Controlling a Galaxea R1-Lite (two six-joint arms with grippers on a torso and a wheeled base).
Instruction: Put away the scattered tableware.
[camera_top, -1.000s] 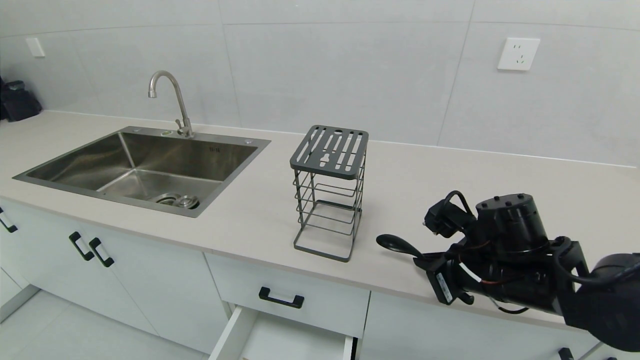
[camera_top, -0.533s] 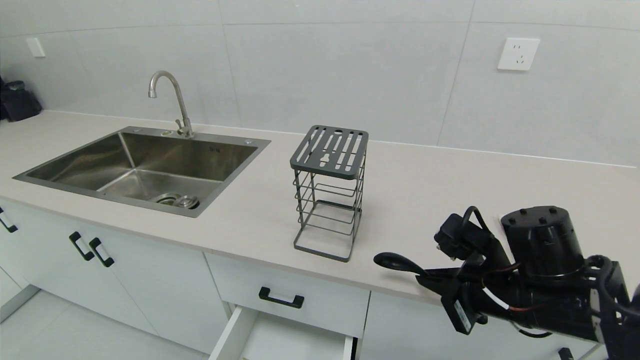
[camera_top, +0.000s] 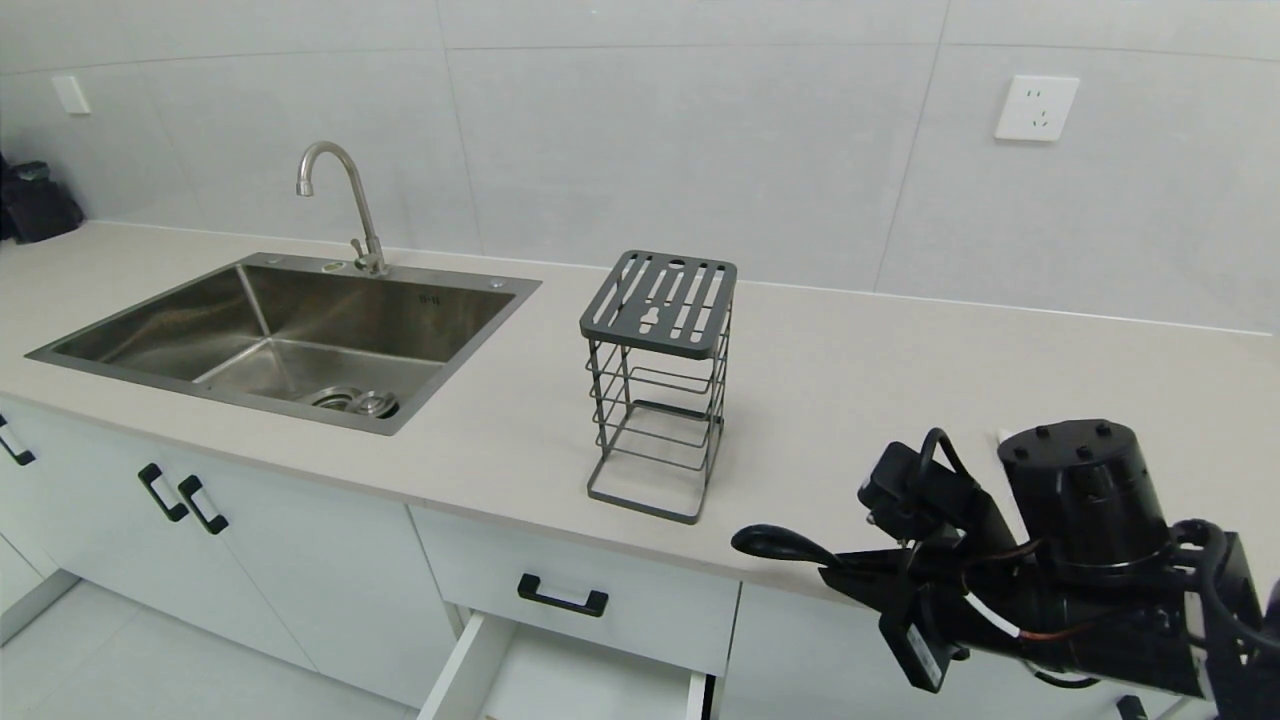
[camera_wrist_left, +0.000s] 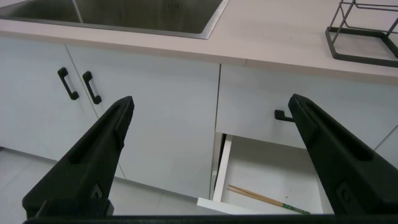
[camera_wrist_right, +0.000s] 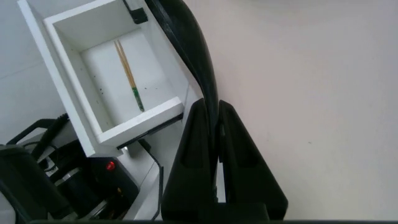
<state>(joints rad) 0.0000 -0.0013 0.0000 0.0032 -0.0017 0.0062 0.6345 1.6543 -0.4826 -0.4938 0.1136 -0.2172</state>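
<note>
Presently you have one black spoon (camera_top: 772, 543) and two chopsticks (camera_wrist_right: 129, 78) to count. Your right fingers (camera_wrist_right: 200, 127) are clamped on the spoon's handle, its bowl jutting out past their tips at the front edge of the bench (camera_top: 850, 380). The chopsticks lie in the one open drawer (camera_wrist_right: 68, 93), below those fingers. Your left fingers (camera_wrist_left: 102, 152) stand wide apart, holding nothing, with the drawer beyond them

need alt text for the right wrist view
The right gripper is shut on the handle of a black spoon, held over the pale countertop near its edge. Below, an open white drawer holds a pair of chopsticks.
</note>
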